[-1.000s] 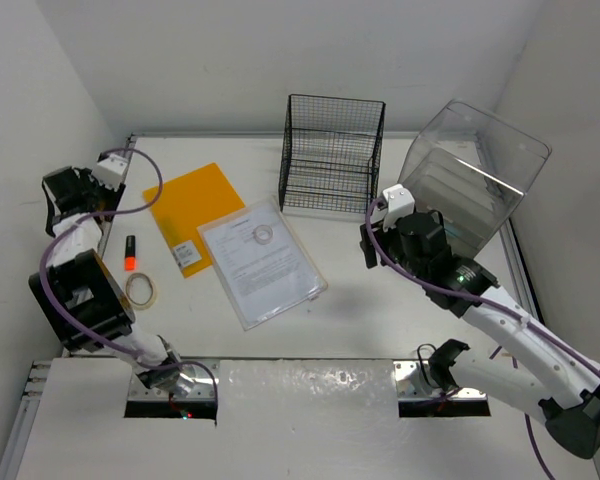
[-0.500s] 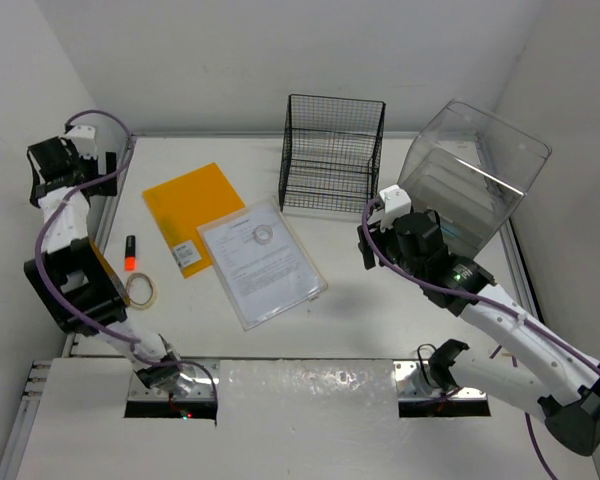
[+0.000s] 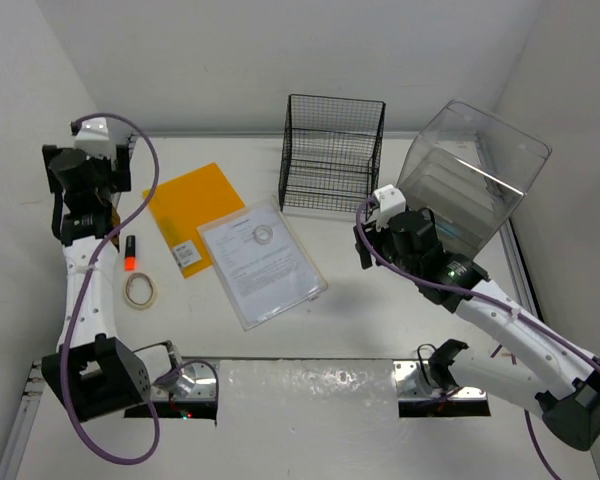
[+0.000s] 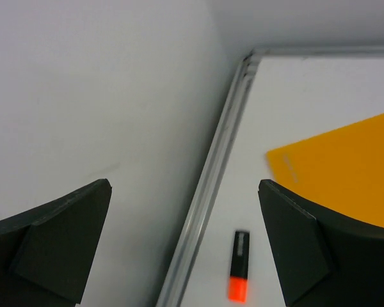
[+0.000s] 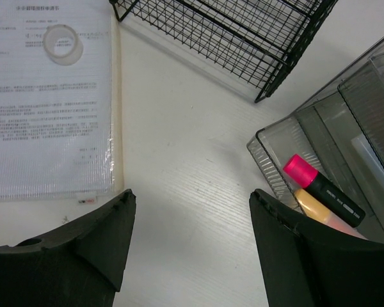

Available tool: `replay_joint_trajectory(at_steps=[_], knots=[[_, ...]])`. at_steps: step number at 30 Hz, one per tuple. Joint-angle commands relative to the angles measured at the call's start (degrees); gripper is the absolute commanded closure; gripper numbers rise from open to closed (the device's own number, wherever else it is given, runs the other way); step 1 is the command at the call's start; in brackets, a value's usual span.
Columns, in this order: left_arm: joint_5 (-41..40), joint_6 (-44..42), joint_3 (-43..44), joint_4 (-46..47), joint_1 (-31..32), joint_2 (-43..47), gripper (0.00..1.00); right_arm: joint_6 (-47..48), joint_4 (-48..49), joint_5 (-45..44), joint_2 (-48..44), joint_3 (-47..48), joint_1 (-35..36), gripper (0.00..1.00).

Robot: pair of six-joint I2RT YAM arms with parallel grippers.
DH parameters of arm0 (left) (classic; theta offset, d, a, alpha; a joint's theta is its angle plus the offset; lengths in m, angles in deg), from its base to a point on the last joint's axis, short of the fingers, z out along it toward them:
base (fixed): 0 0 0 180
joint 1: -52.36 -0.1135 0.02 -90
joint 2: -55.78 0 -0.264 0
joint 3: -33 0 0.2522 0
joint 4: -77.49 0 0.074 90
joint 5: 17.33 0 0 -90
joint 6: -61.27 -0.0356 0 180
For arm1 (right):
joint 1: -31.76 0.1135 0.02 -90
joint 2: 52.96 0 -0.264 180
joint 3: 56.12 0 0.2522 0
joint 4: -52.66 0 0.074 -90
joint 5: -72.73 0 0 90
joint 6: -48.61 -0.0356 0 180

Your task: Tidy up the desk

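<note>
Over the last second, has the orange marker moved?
No. The orange marker lies where it did, left of the orange folder, just beyond the tape roll.

Desk (image 3: 360,300): flat matte-white tabletop, silver-railed edges.

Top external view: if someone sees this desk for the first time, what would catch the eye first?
Most likely the bright orange folder on the left of the white desk, lying partly under a clear document sleeve. Next come the black wire-mesh rack at the far middle and the clear plastic drawer box at the far right, which holds a pink-capped marker.
</note>
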Motion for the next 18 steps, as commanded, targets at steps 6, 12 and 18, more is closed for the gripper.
replay_joint_trajectory(at_steps=[6,12,18], knots=[[7.79,4.27,1.75,-11.56,0.15,-5.02,0.0,-0.56,3.68,1.31,0.34,1.39,0.46,0.3],[-0.48,8.85,-1.41,-10.08,1.29,-19.09,0.0,-0.82,2.72,0.7,0.43,1.13,0.54,0.3],[-3.29,12.53,-2.83,-7.08,1.73,-27.86,0.0,-1.0,4.12,0.34,-0.01,-0.1,0.54,0.3]])
